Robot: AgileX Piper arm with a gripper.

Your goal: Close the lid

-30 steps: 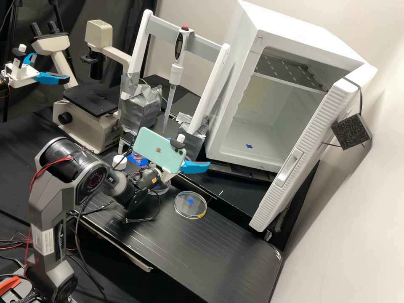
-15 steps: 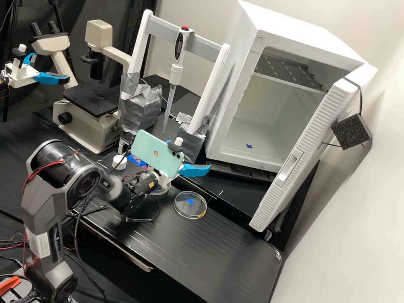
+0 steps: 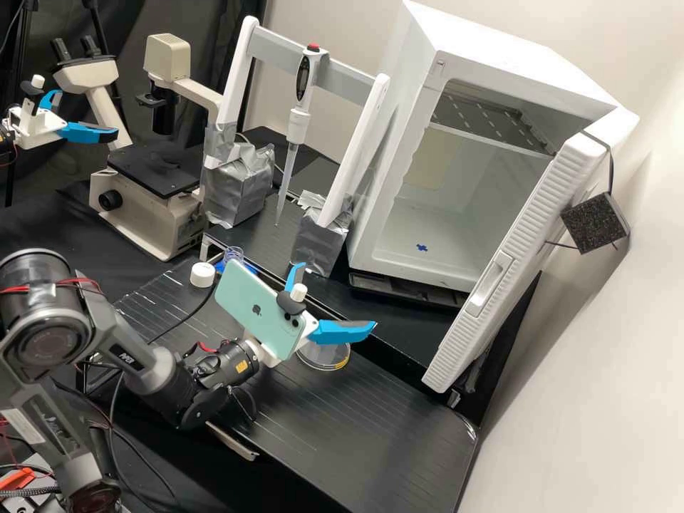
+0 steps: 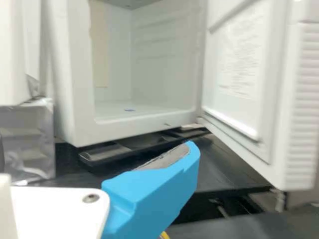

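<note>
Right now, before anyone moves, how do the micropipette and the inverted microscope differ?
The micropipette is slim; the inverted microscope is bulky. The micropipette hangs tip-down from a white-and-grey stand, while the microscope sits on its own base. The micropipette has a red button; the microscope, a black stage. Both have pale bodies.

clear dish (image 3: 326, 356): partly hidden | second arm (image 3: 35, 127): cut off | door print (image 4: 240, 59): blurred
</note>
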